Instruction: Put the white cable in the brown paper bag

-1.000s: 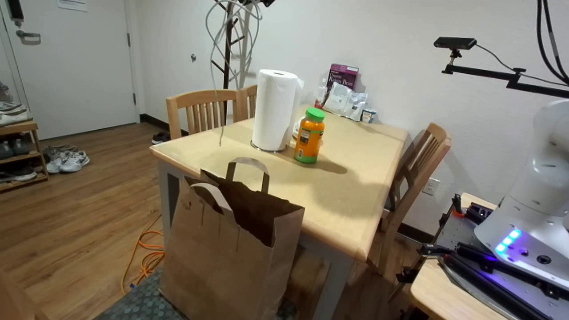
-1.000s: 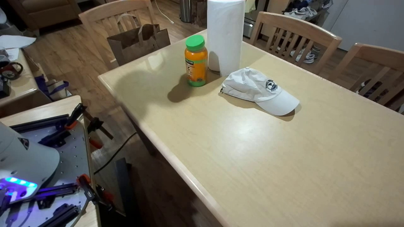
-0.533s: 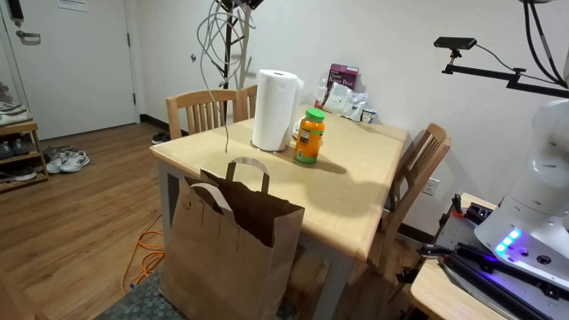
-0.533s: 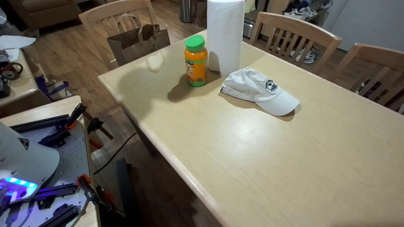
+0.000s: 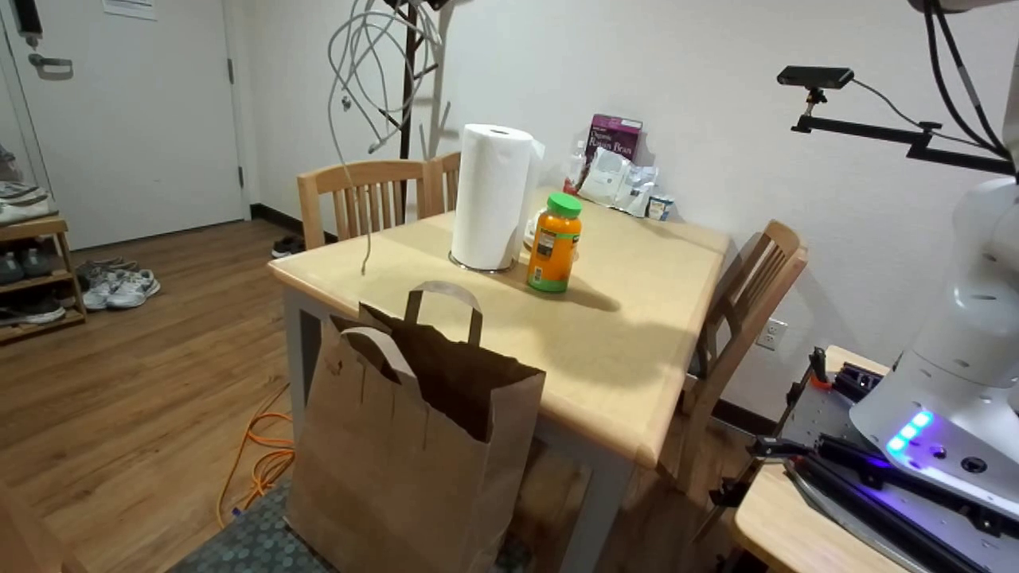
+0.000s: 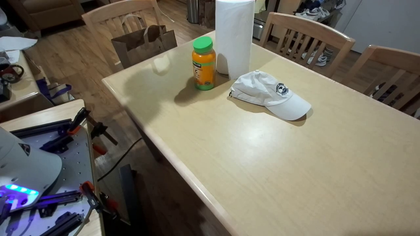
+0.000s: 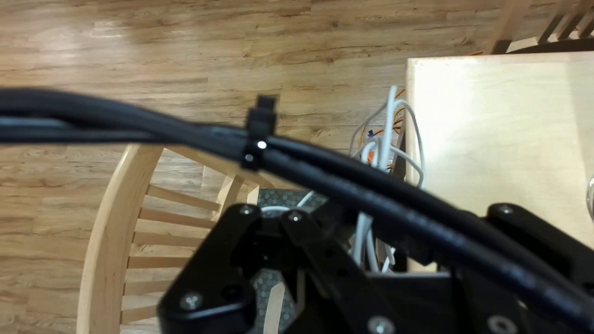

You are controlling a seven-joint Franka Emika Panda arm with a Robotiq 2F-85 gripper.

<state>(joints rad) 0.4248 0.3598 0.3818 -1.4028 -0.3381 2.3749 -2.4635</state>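
White cable [image 7: 389, 130] hangs in mid-air outside the brown paper bag [image 5: 398, 469], slack and slender, looping in pale, untidy coils with 1 long tail dangling; the gripper [image 7: 365, 223] is clamped on it, partly hidden behind black hoses [image 7: 325, 169].

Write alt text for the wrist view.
White cable in loose loops, seen against the edge of a pale table and partly hidden by blurred black cables. Below, the dark jaws show only partly; at left, a slatted wooden chair on wood flooring.
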